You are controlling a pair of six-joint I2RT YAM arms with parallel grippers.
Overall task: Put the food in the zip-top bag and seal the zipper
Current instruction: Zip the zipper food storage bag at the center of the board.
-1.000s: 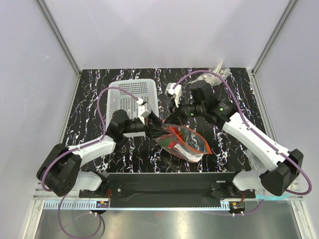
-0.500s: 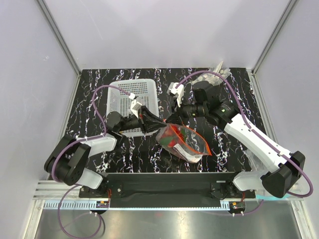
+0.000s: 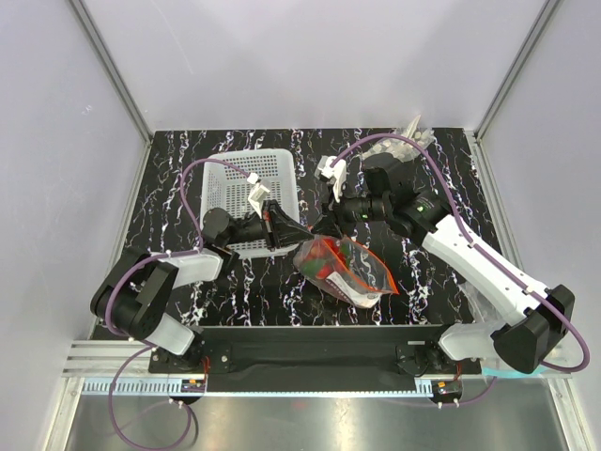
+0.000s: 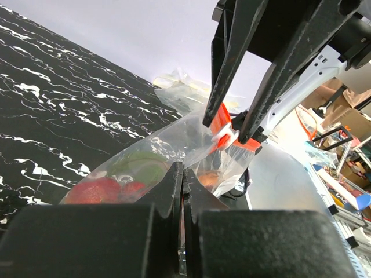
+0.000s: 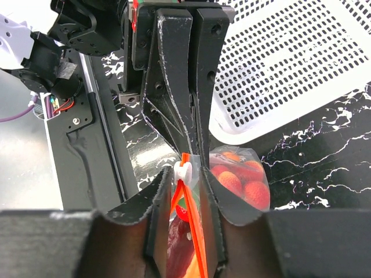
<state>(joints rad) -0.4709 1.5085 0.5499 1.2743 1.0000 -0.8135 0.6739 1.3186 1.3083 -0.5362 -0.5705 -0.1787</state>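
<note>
Bag (image 3: 346,270) is mid-table, just in front of the basket (image 3: 242,177), with the food (image 4: 99,190) already inside. Red berries and a green leaf show through the film. So as I read it, only the sealing is left, and that explains the pose: both arms meet at the bag's mouth end, which is held up while the loaded belly rests on the table (image 3: 169,202).

Left gripper (image 4: 182,174) is clamped fully shut on the thin plastic at the mouth. I reckon it's an anchor to keep the strip taut while the other side runs along it.

Right gripper (image 5: 186,174) comes in from the opposite side and the two sit nearly tip to tip. Its fingers are parted partway, one on either side of the orange zipper (image 5: 196,234), with the little white slider (image 5: 183,169) right between the tips. I can't see it squeezing anything — there's a sliver of gap each side of the strip in its wrist view, though I can't tell whether a pad brushes the slider.

My guess is it needs to close on that slider before any pull along the strip will do anything.
</note>
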